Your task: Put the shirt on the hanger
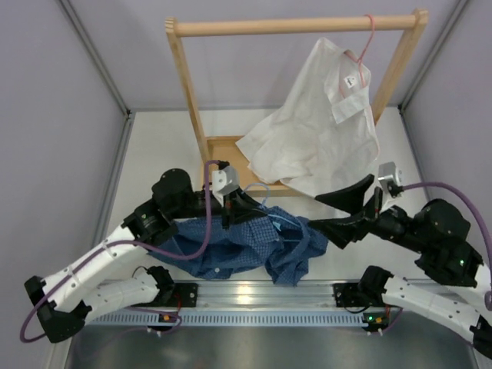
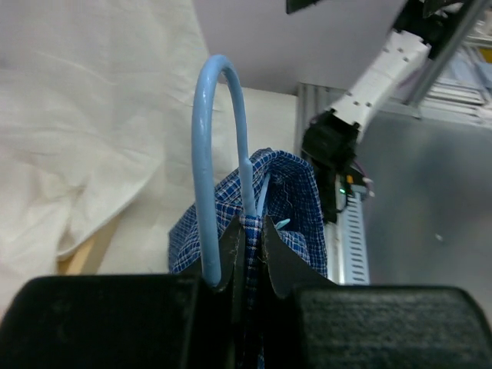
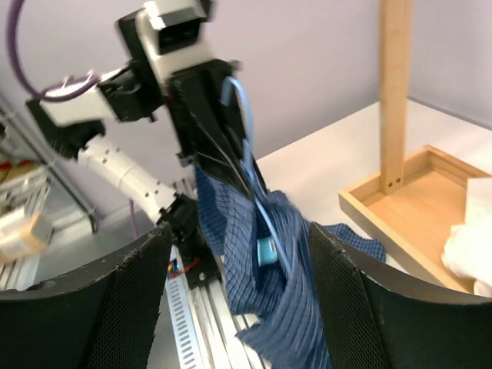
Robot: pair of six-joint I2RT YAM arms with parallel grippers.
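My left gripper (image 2: 251, 224) pinches the blue hanger (image 2: 204, 138) by its neck. The shirt (image 1: 231, 247) hangs from it, bunched on the table (image 1: 154, 154). My right gripper (image 1: 315, 212) is wide, holding nothing.

white shirt (image 1: 319, 131) drapes low over rack (image 1: 184, 77), crowding space behind blue shirt (image 1: 231, 246)

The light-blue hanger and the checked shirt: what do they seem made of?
The hanger: probably coated wire or plastic; thin, smooth, slightly glossy along its hook. The shirt: thin woven cloth, perhaps cotton; matte, fine check, crumpled in soft folds.
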